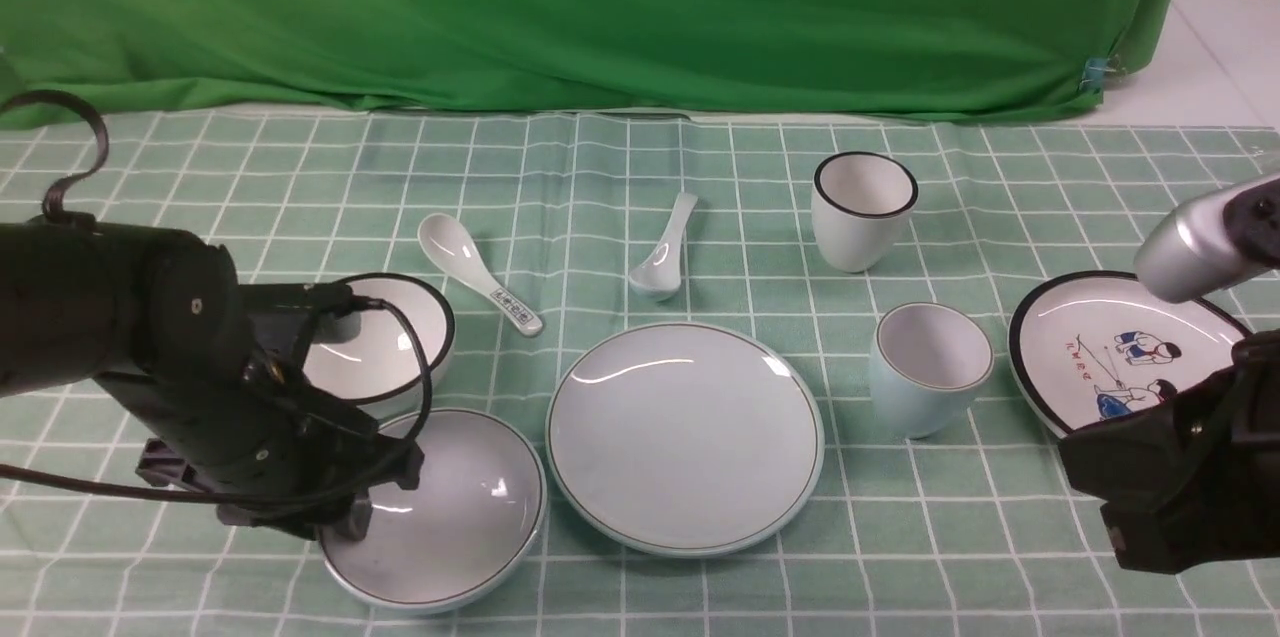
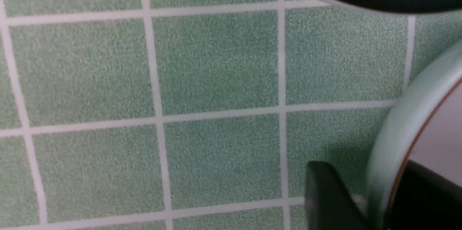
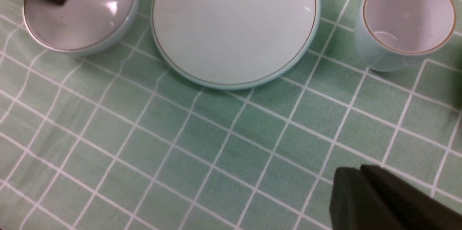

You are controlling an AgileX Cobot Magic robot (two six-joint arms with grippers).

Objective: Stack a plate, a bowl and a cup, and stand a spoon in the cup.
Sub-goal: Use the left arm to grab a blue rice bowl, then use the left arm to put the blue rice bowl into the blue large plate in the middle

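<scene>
Left wrist view, entry 1: left gripper [image 2: 373,201]. Its jaws are parted astride the rim of the bowl [image 2: 400,129], with one finger [image 2: 325,201] outside the wall and the other inside, over the greyish basin. A sliver of cloth shows between the outer finger and the wall, so the rim reads as straddled rather than clamped. Nothing is lifted.

Entry 2: bowl. In the front view it sits flat on the checked cloth [image 1: 900,537], close to the robot and left of centre. The gripper stands at its left edge. It is round, so no long axis matters.

Entry 3: plate [image 1: 686,437]. It lies at mid-table, bare, just to the right of the bowl, with the two rims near each other but apart.

Governing relation (a judgement): the plate lies to the right of the held-over rim, across the bowl's own width. The coming move should therefore be a grip, a low lift and a short carry to the right. The left arm is the nearer one and is already in place.

Entry 4: cup [image 1: 930,367]. Upright and empty, just right of the plate, nearer the right arm.

Entry 5: spoon [image 1: 665,252]. It lies beyond the plate, scoop toward the robot and handle running away, slightly rightward. It is well apart from both grippers.

Entry 6: right gripper [image 3: 352,179]. High over the cloth at the near right, fingers together, empty.

Not wanted: the black-rimmed bowl [image 1: 400,337], patterned spoon [image 1: 480,282], white cup [image 1: 862,212] and cartoon plate [image 1: 1110,347].
</scene>
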